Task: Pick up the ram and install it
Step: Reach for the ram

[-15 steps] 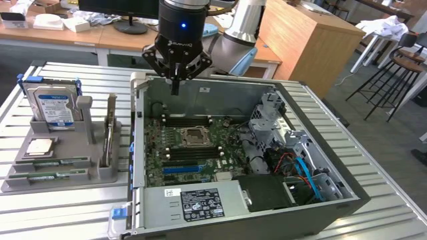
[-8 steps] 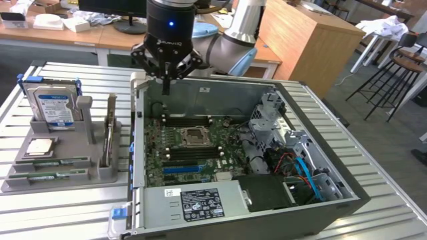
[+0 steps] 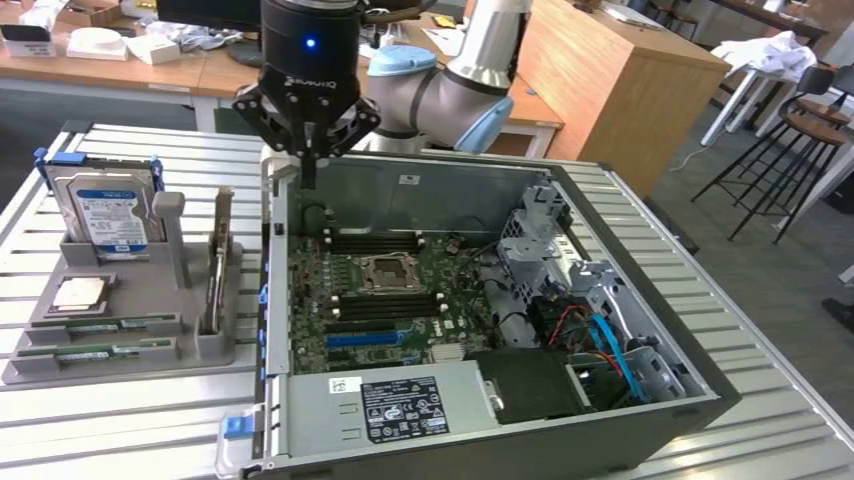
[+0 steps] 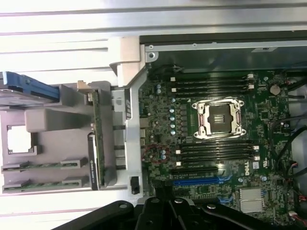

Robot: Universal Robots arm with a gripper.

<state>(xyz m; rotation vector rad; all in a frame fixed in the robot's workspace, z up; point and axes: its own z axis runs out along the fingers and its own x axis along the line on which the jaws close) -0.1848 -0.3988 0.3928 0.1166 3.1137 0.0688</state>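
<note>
Exterior view: a robot arm's end effector (image 3: 310,181) hangs over the far corner of an open computer case (image 3: 694,392), on the exterior view's left. Its fingers are pinched shut and hold nothing. The case sits on a slatted metal counter (image 3: 134,425). Beside it, further to the exterior view's left, a grey holder (image 3: 180,335) carries a hard drive (image 3: 107,215), a square processor chip (image 3: 80,293) and the ram (image 3: 218,255), a thin board standing on edge in its slot, untouched. Dark memory slots (image 3: 384,305) on the motherboard look empty.

Wrist view: the end effector (image 4: 170,214) appears as dark linkage at the frame's edge. The ram (image 4: 96,129) shows edge-on in the holder (image 4: 53,120), at its lower left. The memory slots (image 4: 216,149) flank the processor socket.

The pickup step appears not yet begun; grasping calls for the end effector to sit over the ram, with fingers opened and squared across its thin edge
</note>
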